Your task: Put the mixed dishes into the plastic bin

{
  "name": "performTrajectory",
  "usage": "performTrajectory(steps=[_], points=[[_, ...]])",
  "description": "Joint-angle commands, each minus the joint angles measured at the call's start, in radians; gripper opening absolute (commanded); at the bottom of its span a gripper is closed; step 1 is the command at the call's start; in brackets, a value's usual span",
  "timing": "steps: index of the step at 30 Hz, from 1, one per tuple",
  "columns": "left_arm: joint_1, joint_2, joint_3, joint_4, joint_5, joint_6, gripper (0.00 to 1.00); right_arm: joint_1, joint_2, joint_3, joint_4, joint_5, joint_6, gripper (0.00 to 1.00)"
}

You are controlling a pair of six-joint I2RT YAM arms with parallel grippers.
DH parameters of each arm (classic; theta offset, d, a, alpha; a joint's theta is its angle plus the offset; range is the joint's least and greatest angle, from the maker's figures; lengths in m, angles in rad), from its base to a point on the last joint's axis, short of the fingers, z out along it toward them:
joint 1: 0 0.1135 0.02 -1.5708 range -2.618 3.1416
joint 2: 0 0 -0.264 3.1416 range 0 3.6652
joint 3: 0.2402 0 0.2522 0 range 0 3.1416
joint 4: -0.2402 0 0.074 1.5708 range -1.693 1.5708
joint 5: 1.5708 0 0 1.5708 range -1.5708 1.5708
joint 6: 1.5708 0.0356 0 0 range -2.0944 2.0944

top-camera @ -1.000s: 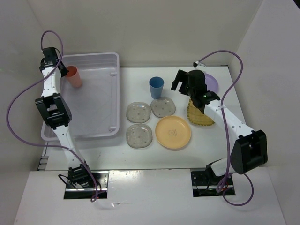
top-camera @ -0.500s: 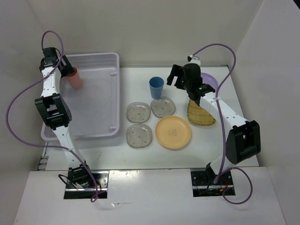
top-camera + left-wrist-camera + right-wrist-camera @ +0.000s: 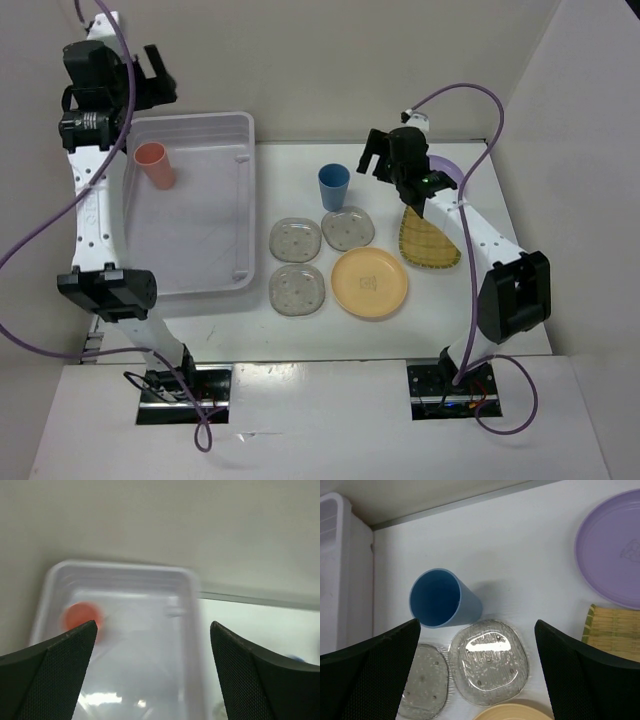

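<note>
The salmon cup (image 3: 154,164) (image 3: 82,617) stands alone in the far left corner of the plastic bin (image 3: 245,200) (image 3: 120,566). High above that corner hangs my left gripper (image 3: 158,72) (image 3: 152,630), open and empty. On the table are the blue cup (image 3: 334,186) (image 3: 442,600), three clear saucers (image 3: 295,239) (image 3: 348,228) (image 3: 297,289), the orange-yellow plate (image 3: 369,282), the woven plate (image 3: 428,243) and the lavender bowl (image 3: 450,175) (image 3: 612,547). My right gripper (image 3: 376,160) (image 3: 477,625) hovers open just right of the blue cup, above a saucer (image 3: 490,662).
The bin fills the table's left side, its right wall close to the saucers. White walls enclose the table at the back and on both sides. My right arm crosses over the woven plate and part of the lavender bowl.
My left gripper opened, let go of the salmon cup and rose up and away from the bin. My right gripper shifted slightly left toward the blue cup.
</note>
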State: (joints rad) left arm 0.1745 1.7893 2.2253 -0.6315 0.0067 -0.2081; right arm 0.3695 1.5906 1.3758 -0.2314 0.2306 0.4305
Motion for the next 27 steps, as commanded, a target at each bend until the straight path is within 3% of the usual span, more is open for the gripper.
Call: performTrajectory(steps=[1,6,9,12,16,27], points=[[-0.091,-0.019,-0.006,0.025,0.332,0.029,1.0,-0.015,-0.029,0.04,-0.028,0.096,0.034,0.99],[-0.334,0.013,-0.096,0.125,0.438,-0.007,1.0,-0.07,-0.069,-0.01,-0.028,0.095,0.054,0.99],[-0.441,0.088,-0.096,0.136,0.374,0.012,1.0,-0.099,-0.124,-0.066,-0.028,0.114,0.065,0.99],[-0.519,0.166,-0.078,0.136,0.222,0.012,1.0,-0.145,-0.182,-0.133,-0.019,0.098,0.088,0.99],[-0.567,0.249,-0.052,0.147,0.033,-0.011,1.0,-0.167,-0.225,-0.202,-0.006,0.061,0.088,0.99],[-0.65,0.41,-0.036,0.138,-0.039,-0.02,0.98,-0.187,-0.271,-0.26,-0.016,0.061,0.108,0.99]])
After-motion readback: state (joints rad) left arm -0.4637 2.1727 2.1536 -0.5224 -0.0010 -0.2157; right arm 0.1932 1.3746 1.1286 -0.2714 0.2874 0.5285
